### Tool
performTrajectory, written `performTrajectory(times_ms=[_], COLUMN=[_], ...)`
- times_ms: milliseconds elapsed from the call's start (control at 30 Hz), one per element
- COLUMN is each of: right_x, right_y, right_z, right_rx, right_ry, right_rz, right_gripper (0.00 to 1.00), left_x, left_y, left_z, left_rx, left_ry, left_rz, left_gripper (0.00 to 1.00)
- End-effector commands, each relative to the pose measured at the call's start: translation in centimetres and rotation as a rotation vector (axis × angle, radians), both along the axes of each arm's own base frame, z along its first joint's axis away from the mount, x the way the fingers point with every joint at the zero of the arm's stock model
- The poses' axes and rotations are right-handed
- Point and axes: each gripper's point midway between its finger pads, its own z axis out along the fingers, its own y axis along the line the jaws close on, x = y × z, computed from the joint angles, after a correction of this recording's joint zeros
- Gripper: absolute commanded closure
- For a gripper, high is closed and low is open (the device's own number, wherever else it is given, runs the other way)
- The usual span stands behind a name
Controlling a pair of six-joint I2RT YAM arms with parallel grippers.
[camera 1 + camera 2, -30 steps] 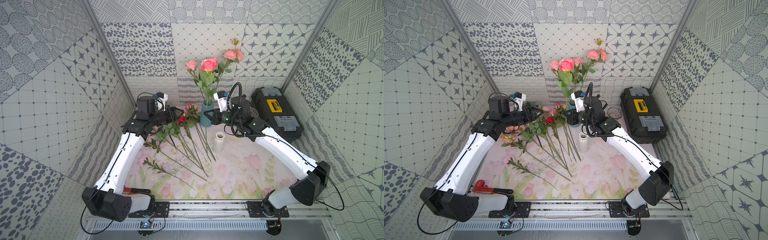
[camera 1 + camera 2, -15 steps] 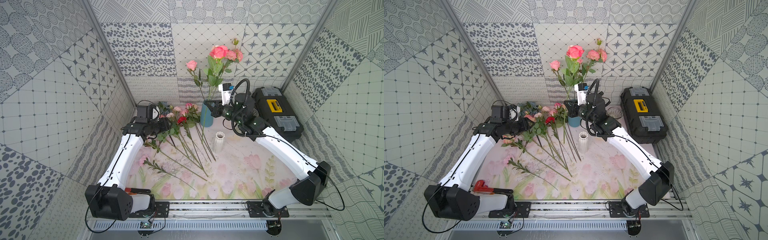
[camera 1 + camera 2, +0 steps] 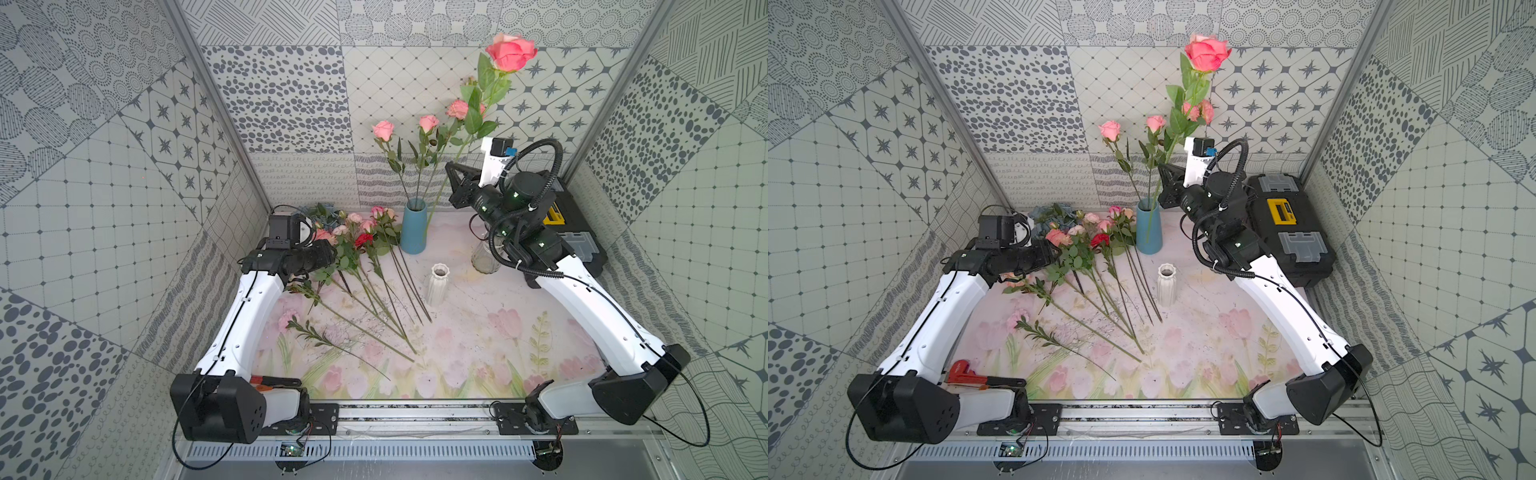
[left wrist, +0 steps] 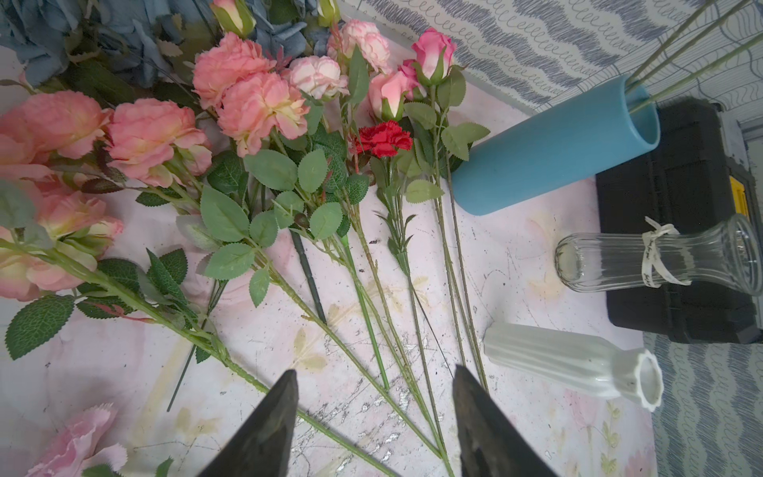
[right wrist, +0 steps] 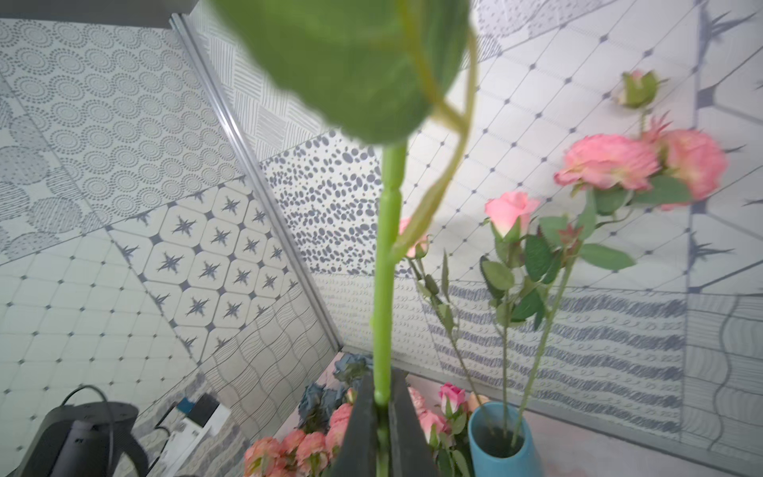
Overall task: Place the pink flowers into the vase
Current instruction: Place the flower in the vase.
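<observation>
right gripper point(image 5: 382, 384) fingers clamped on the green stem of a tall pink rose point(image 3: 510, 52), held raised and tilted just right of the blue vase point(image 3: 413, 228); lower stem hangs outside the vase mouth. three pink stems point(image 3: 383, 129) already stand in that vase. left gripper point(image 4: 375, 369) fingers apart, nothing between them, well above the stems of the remaining pink flowers point(image 4: 247, 95), which lie fanned on the mat left of the vase, next to a red carnation point(image 4: 384, 138) and blue hydrangea point(image 4: 33, 33). white vase point(image 3: 438, 284), glass vase point(image 4: 644, 256), black toolbox point(image 3: 1287, 224) sit to the right
</observation>
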Motion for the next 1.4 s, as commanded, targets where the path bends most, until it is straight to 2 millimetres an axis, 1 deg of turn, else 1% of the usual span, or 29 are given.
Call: performTrajectory(times_ms=[0, 167, 333, 500, 600, 733, 867, 1133, 1367], right_x=[-0.7, 0.4, 0.9, 1.5, 1.8, 2.4, 3.0, 4.8, 5.6], right_y=[-3.8, -7.0, -9.4, -12.1, -13.5, -14.8, -15.7, -16.8, -18.2], right_z=[4.4, 5.2, 5.6, 5.2, 4.8, 3.8, 2.4, -1.0, -4.3], right_rx=[0.032, 0.016, -0.060, -0.166, -0.191, -0.199, -0.188, -0.203, -0.180], right_ry=[-0.141, -0.173, -0.212, -0.229, -0.227, -0.206, -0.192, -0.139, -0.083], right_rz=[-0.120, -0.218, -0.356, -0.534, -0.595, -0.630, -0.645, -0.689, -0.714], right_gripper=[1.00, 1.00, 1.00, 1.00, 1.00, 1.00, 1.00, 1.00, 1.00], left_x=[0.2, 0.2, 0.2, 0.2, 0.3, 0.4, 0.4, 0.5, 0.5], left_y=[0.3, 0.3, 0.3, 0.3, 0.2, 0.2, 0.2, 0.2, 0.2], left_z=[0.4, 0.3, 0.2, 0.1, 0.0, -0.2, -0.4, -0.5, -0.6], left_rx=[0.001, -0.003, -0.006, -0.014, -0.020, -0.024, -0.024, -0.026, -0.029], left_ry=[-0.025, -0.023, -0.020, -0.018, -0.012, -0.006, -0.003, 0.002, 0.006], left_rz=[-0.009, -0.011, -0.010, -0.010, -0.012, -0.014, -0.013, -0.013, -0.012], left_gripper=[0.41, 0.41, 0.41, 0.41, 0.41, 0.41, 0.41, 0.41, 0.41])
